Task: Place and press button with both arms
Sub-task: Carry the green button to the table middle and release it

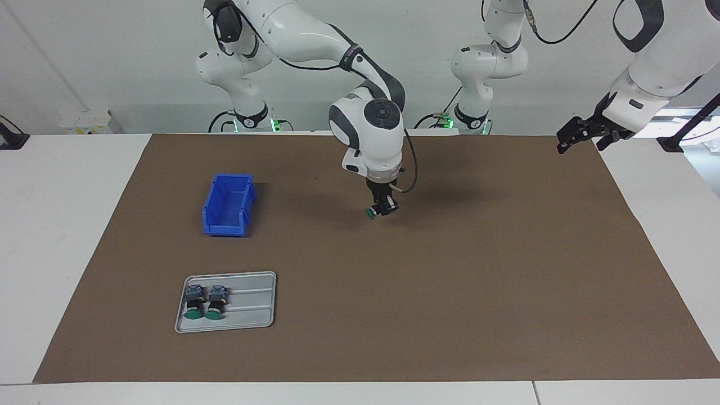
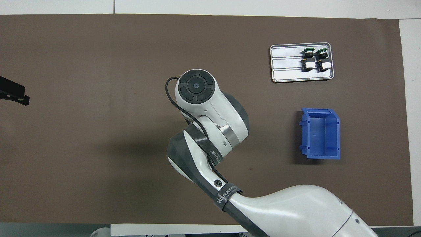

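The right gripper [image 1: 382,209] hangs over the middle of the brown paper mat [image 1: 450,292], clamped on a green-capped push-button [image 1: 372,213]. Toward the right arm's end from it stand an open blue plastic bin [image 1: 228,205] and a grey metal tray [image 1: 247,306] holding two more green-capped buttons [image 1: 205,304], three buttons in all. The left gripper [image 1: 585,135] waits raised at the mat's corner; its fingers are apart.

The right arm [image 1: 315,39] bends out over the middle of the table, wrist pointing straight down, its right gripper [image 1: 382,207] low with jaws closed on something. The left arm [image 1: 652,62] waits raised at its own end, left gripper [image 1: 579,135] tilted downward.
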Controlling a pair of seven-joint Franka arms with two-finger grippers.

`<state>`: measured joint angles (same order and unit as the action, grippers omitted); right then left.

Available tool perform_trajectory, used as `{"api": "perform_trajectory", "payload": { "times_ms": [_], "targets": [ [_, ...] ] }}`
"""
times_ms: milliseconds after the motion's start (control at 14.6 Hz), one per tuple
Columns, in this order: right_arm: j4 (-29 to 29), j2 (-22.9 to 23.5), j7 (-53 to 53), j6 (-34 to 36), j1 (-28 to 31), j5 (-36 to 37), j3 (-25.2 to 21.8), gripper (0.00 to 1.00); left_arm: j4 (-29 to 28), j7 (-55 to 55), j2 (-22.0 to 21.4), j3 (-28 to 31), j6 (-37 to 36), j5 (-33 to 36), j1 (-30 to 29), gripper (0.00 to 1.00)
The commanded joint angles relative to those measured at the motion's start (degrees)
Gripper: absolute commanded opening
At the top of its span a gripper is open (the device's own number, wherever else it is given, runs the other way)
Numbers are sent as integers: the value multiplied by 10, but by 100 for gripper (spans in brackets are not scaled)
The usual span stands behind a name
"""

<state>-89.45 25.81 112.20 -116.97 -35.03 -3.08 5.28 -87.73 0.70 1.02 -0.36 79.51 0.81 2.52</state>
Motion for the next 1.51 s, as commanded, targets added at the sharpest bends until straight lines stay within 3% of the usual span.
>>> {"api": "perform_trajectory", "payload": {
  "times_ms": [0,205,753,821,890,1095,1163,1300,1437],
  "targets": [
    [-15,6,92,-35,-9,-6,1,10,-18,-6,-15,3,0,6,-1,100],
    [-11,42,144,-55,-34,18,0,10,-18,-17,-15,3,3,6,-1,100],
    [-20,69,195,-75,-37,23,0,12,-22,-17,-16,4,4,6,1,100],
    [-23,70,200,-78,-37,23,0,19,-22,-16,-16,4,4,6,1,100],
    [-23,71,199,-79,-36,23,0,32,-24,-14,-17,4,4,6,-1,100],
    [-17,69,194,-68,-36,23,0,89,-32,-12,-23,4,6,6,-4,100],
    [-13,65,193,-63,-36,23,0,98,-36,-10,-23,4,6,6,-3,100],
    [3,55,178,-39,-28,28,-1,98,-38,-8,-24,4,6,6,-3,100],
    [4,20,95,-1,-1,33,-1,98,-38,-6,-24,4,6,6,-2,100]
  ]
}}
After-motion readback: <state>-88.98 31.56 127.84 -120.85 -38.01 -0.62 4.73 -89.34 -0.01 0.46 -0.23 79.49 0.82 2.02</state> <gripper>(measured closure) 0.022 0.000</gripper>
